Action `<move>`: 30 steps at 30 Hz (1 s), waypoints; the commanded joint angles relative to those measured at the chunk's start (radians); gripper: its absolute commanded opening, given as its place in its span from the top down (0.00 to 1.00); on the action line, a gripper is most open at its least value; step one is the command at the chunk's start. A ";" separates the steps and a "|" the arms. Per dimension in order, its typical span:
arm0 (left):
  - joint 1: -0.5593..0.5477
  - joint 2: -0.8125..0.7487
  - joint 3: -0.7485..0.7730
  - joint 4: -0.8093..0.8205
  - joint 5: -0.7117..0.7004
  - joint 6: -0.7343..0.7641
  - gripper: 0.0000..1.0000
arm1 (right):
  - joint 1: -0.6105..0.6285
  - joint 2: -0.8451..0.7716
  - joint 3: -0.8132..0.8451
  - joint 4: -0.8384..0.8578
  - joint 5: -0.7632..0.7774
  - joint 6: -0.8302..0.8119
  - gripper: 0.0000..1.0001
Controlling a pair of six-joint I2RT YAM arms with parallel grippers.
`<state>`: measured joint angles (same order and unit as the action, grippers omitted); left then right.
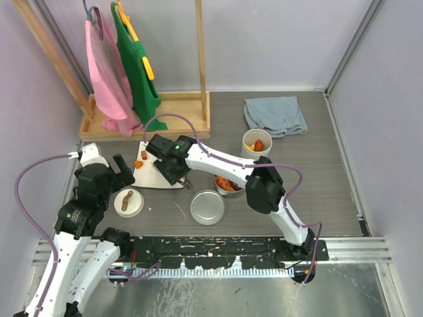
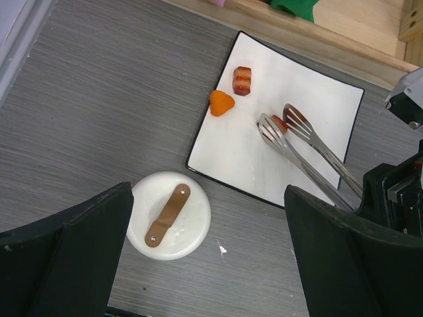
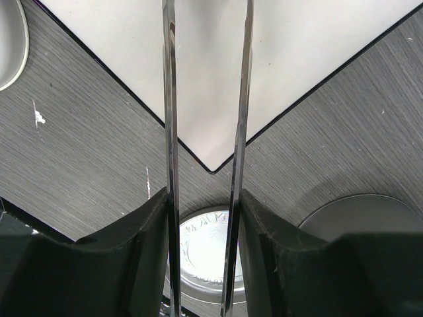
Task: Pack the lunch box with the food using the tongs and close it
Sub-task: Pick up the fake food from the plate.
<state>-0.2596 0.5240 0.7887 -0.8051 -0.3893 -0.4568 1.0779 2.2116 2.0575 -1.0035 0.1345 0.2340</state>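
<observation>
The tongs (image 2: 310, 148) straddle a red piece (image 2: 279, 122) well inside plate (image 2: 228, 155) edges.

Grey wood-grain desk (image 1: 330, 178) enclosed by plain lavender walls (image 1: 264, 39), evenly lit. At 11 o'clock, a wooden rack (image 1: 199, 59) carries a pink garment (image 1: 106, 79) and a green garment (image 1: 135, 72). At 1 o'clock lies a crumpled blue cloth (image 1: 275, 115). A metal rail (image 1: 357, 247) borders 6 o'clock.

one overhead, two close wrist views sharing the plate (image 2: 251, 155)
</observation>
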 commanded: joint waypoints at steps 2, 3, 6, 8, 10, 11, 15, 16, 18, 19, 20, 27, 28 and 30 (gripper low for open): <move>0.004 0.000 0.001 0.035 -0.013 -0.003 0.02 | -0.001 -0.057 0.016 0.017 0.017 -0.007 0.54; 0.005 0.000 0.001 0.035 -0.011 -0.003 0.02 | -0.001 -0.062 0.009 0.019 0.019 -0.006 0.54; 0.004 0.002 0.003 0.034 -0.014 -0.003 0.02 | -0.001 -0.081 -0.016 0.031 0.018 -0.001 0.54; 0.005 0.002 0.002 0.033 -0.018 -0.003 0.02 | -0.001 -0.084 -0.020 0.035 0.017 0.003 0.54; 0.005 0.001 0.001 0.033 -0.019 -0.004 0.02 | -0.001 -0.082 -0.013 0.034 0.015 0.010 0.54; 0.004 0.001 0.001 0.033 -0.018 -0.003 0.02 | -0.001 -0.081 -0.006 0.032 0.016 0.013 0.54; 0.004 0.000 0.002 0.030 -0.019 -0.003 0.02 | -0.001 -0.084 -0.005 0.026 0.025 0.024 0.54; 0.004 -0.002 0.002 0.030 -0.020 -0.005 0.02 | -0.001 -0.084 -0.004 0.021 0.027 0.026 0.54; 0.005 -0.003 0.000 0.030 -0.020 -0.005 0.02 | -0.001 -0.083 -0.003 0.009 0.031 0.034 0.55; 0.005 -0.004 0.001 0.031 -0.019 -0.005 0.02 | -0.001 -0.084 -0.003 0.006 0.032 0.037 0.55; 0.004 -0.005 -0.001 0.032 -0.018 -0.006 0.02 | -0.001 -0.085 -0.006 0.005 0.032 0.040 0.55; 0.003 0.009 0.000 0.032 -0.018 -0.006 0.02 | -0.001 -0.101 -0.018 0.004 0.031 0.036 0.57; 0.003 0.012 0.001 0.032 -0.017 -0.006 0.02 | -0.001 -0.106 -0.022 0.003 0.031 0.036 0.57; 0.005 0.016 0.001 0.032 -0.016 -0.007 0.02 | 0.000 -0.120 -0.037 0.009 0.030 0.034 0.57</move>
<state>-0.2596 0.5293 0.7883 -0.8051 -0.3897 -0.4580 1.0779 2.1998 2.0285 -1.0027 0.1486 0.2642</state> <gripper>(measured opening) 0.980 0.446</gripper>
